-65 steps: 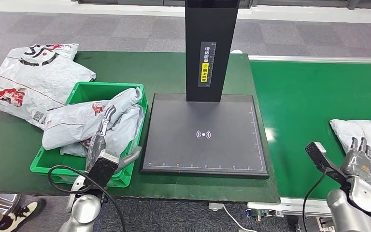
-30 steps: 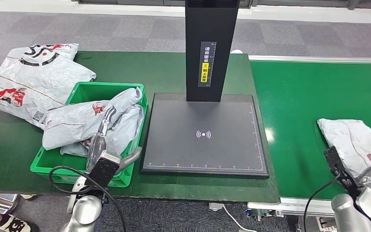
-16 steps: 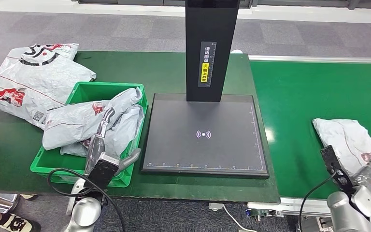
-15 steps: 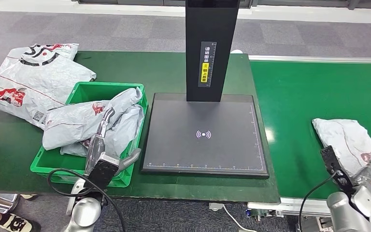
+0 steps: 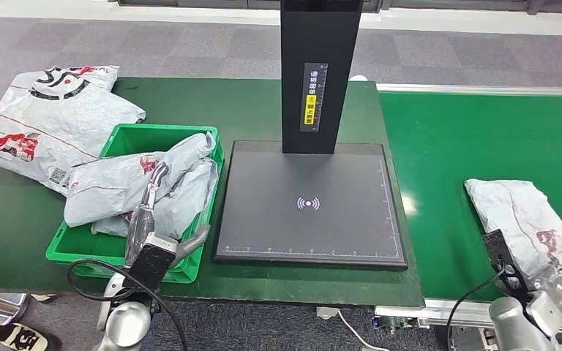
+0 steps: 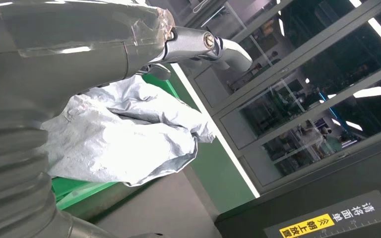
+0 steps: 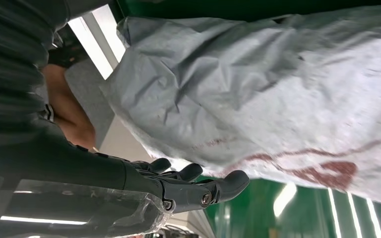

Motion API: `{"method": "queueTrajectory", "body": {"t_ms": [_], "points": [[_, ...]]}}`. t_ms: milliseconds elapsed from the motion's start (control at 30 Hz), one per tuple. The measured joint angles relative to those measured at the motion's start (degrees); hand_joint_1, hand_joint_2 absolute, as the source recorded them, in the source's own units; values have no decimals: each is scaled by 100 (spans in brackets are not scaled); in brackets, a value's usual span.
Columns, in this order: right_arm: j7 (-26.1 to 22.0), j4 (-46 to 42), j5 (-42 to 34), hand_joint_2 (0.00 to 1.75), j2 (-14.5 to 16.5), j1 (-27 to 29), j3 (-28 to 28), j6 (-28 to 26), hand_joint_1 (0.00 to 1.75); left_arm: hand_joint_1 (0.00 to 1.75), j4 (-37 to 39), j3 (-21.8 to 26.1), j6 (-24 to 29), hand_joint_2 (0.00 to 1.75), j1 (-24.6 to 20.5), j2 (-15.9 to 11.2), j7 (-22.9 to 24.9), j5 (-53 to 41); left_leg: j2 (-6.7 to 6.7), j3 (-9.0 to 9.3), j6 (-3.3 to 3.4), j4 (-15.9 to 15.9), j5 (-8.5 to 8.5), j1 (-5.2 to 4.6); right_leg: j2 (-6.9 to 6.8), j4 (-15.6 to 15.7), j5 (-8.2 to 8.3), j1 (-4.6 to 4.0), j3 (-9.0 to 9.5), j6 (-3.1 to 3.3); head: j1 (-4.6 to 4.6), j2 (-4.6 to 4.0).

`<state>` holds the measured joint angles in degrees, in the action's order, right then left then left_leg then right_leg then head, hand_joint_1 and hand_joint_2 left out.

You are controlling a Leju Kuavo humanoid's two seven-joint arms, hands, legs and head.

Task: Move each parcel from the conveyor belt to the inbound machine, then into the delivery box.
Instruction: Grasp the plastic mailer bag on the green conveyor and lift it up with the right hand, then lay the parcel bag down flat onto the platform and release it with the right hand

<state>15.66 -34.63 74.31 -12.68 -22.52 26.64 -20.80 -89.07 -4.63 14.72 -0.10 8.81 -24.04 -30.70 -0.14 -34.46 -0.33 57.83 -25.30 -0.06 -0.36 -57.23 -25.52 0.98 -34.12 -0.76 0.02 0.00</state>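
A crumpled grey parcel [image 5: 527,223] with red print lies on the green conveyor belt [image 5: 468,146] at the right. My right hand [image 5: 558,281] hangs low at the belt's front edge, just by the parcel's near end. In the right wrist view its dark fingers [image 7: 198,186] stay slightly apart from the parcel [image 7: 278,94] and hold nothing. The black scan pad [image 5: 311,201] of the inbound machine is bare. My left hand [image 5: 148,212] hovers with fingers stretched over the grey parcels [image 5: 117,186] in the green delivery box [image 5: 161,129], holding nothing; its thumb [image 6: 203,42] shows above a parcel [image 6: 124,134].
The machine's black column [image 5: 318,73] rises at the pad's far edge. More printed parcels [image 5: 51,121] lie on the green table left of the box. A person's shoe [image 5: 16,338] is on the floor at the lower left.
The parcel has ridden leftward along the belt. My right hand has dropped from above the parcel to the belt's front edge. The left hand has barely shifted.
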Motion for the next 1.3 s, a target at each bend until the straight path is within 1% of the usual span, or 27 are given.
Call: {"method": "queueTrajectory", "body": {"t_ms": [33,67,167,200,367,467,567,667,733,767,867,933,1000,1033,1133,1200,1300], "points": [[9,18,-19,175,10,16,17,1,0,0,-10,0,5,175,2,0,4,-1,0,0,0,0,0,0,0,0,0,0,0,0,0,0],[10,37,-40,175,20,31,36,3,9,0,-19,0,7,175,4,0,7,-1,0,0,0,0,0,0,0,0,0,0,0,0,0,0],[-7,92,-95,175,44,55,79,7,140,0,-47,0,14,175,11,-2,10,-1,1,0,0,0,0,0,0,0,0,0,0,0,0,1],[-19,111,-110,175,51,57,89,10,175,0,-58,0,15,175,14,-2,12,-1,1,0,0,0,0,0,1,0,-1,0,0,0,0,1],[-70,190,-158,175,92,59,128,14,175,0,-133,0,33,175,53,-2,18,-1,0,0,0,0,0,0,-1,0,-2,0,1,-2,0,1],[-103,204,-162,175,108,60,143,-102,175,0,-172,0,66,175,86,-2,21,-2,1,1,0,0,0,0,0,0,-2,0,2,-2,0,0],[-218,178,-109,175,131,79,145,-458,175,0,-216,0,100,175,125,-2,24,-8,0,0,0,0,0,0,-1,0,-2,0,2,-2,0,2],[-452,-52,-40,175,202,180,145,-1042,175,0,-275,0,123,175,188,-2,27,-25,-1,-1,0,0,0,0,-3,-1,-2,0,2,-1,0,2],[-694,-352,-62,175,284,280,145,-1430,175,0,-314,0,127,175,228,-2,27,-34,-2,-2,0,-1,0,1,-4,-1,-4,-1,2,-1,0,1],[-898,-562,-114,175,343,343,145,-1603,175,0,-332,0,129,175,245,-2,25,-36,-2,-3,0,-1,0,1,-5,-2,-5,-1,2,-1,0,1],[-1854,-1508,-326,175,635,565,153,-1895,175,0,-373,0,133,175,293,-2,9,-36,-1,-4,-3,-2,-2,2,-4,-3,-7,-2,-3,-1,0,1],[-2438,-2179,-547,175,865,663,156,-1933,175,0,-376,0,132,175,301,0,-12,-36,1,-3,-4,-2,-2,3,-1,-3,-8,-3,-5,0,0,2],[-2772,-2802,-906,175,1066,735,103,-1928,175,0,-373,0,131,175,298,2,-36,-36,-2,-3,-4,-2,-1,4,-6,-4,-9,-3,-3,1,0,2],[-2811,-3088,-1086,175,1141,764,21,-1919,175,0,-369,0,129,175,295,4,-46,-36,-4,-3,-4,-2,-1,4,-9,-4,-9,-3,-2,2,0,2],[-2658,-3776,-1489,175,1252,812,-462,-1793,175,0,-339,0,118,175,269,15,-79,-39,1,-2,-4,-2,-1,4,-3,-5,-8,-2,-1,2,0,0],[-2600,-4088,-1670,175,1296,793,-878,-1571,175,0,-298,0,101,175,231,34,-101,-46,8,0,-4,-2,-1,3,6,-5,-6,-2,-1,1,0,0],[-2540,-4286,-1752,175,1383,620,-1531,-1151,175,0,-204,-14,78,175,141,72,-134,-54,17,2,-4,-1,1,3,17,-5,-1,-2,-2,3,0,1]]}}
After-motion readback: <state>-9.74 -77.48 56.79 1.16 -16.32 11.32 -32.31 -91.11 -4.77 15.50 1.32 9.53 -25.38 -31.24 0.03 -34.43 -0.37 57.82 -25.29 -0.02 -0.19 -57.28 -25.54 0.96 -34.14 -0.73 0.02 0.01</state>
